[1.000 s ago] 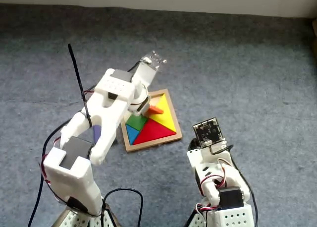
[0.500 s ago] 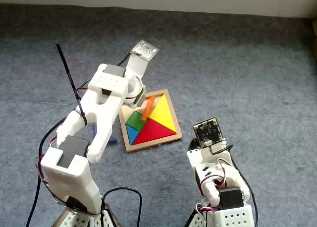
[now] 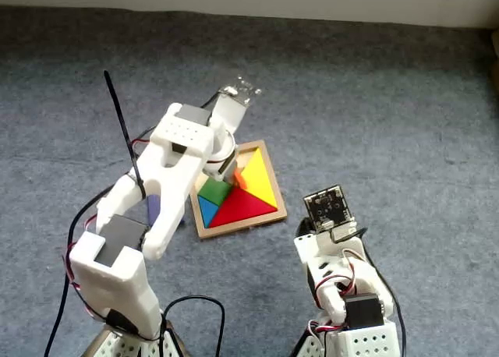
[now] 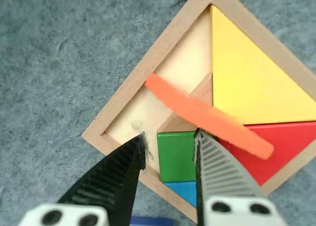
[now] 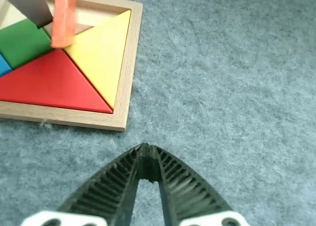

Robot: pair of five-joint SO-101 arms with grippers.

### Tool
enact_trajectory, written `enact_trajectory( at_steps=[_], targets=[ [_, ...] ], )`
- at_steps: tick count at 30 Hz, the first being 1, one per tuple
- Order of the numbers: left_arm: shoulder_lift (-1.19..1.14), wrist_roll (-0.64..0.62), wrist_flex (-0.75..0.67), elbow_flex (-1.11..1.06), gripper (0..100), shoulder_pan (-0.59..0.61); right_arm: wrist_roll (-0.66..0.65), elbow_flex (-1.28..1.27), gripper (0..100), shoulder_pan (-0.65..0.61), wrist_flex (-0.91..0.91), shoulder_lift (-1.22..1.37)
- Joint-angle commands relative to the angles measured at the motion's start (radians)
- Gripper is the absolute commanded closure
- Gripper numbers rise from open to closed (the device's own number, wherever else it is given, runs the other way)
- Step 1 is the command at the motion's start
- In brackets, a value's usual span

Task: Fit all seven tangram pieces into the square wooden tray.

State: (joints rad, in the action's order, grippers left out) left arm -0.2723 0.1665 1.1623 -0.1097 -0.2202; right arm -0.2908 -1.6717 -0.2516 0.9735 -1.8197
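A: What has changed in the last half second?

B: The left arm had swung back with the orange piece [image 4: 207,115] left standing on edge across the tray [image 4: 143,72]. Now the left gripper [image 4: 169,137] is back over it, jaws spread and holding nothing, one fingertip [image 4: 198,135] right at the orange piece.

A: So it isn't seated?

B: No. It leans slantwise over the bare gap, one end resting on the red triangle [image 4: 286,137]. I judge it needs nudging flat.

A: Count the pieces.

B: Flat in the tray: one yellow triangle [image 4: 247,73], the one red, one green square [image 4: 175,154] and one blue triangle [image 4: 180,191]. There's one brownish triangle [image 4: 195,100] too, possibly a plain wooden piece; I can't be sure. One orange, and one bluish piece [image 4: 148,220] on the carpet [image 5: 222,88] just outside the tray. That makes seven.

A: And the other arm?

B: The right gripper [image 5: 144,148] hangs over carpet near the tray, tips together, empty.
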Motion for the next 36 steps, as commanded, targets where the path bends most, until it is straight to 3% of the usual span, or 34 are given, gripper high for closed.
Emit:
enact_trajectory(
  at_steps=[1, 20, 24, 36],
  targets=[
    [0.018, -0.009, 0.006, 0.047, 83, -0.038, -0.014, -0.081, 99.2, -0.015, -0.001, -0.016],
    [0.019, -0.034, -0.003, 0.056, 83, -0.114, -0.014, -0.081, 99.2, -0.015, -0.001, -0.016],
    [0.015, -0.112, -0.015, 0.108, 83, -0.099, -0.014, -0.081, 99.2, -0.015, -0.001, -0.016],
    [0.008, -0.117, -0.064, 0.114, 83, -0.042, -0.014, -0.081, 99.2, -0.015, -0.001, -0.016]
  ],
)
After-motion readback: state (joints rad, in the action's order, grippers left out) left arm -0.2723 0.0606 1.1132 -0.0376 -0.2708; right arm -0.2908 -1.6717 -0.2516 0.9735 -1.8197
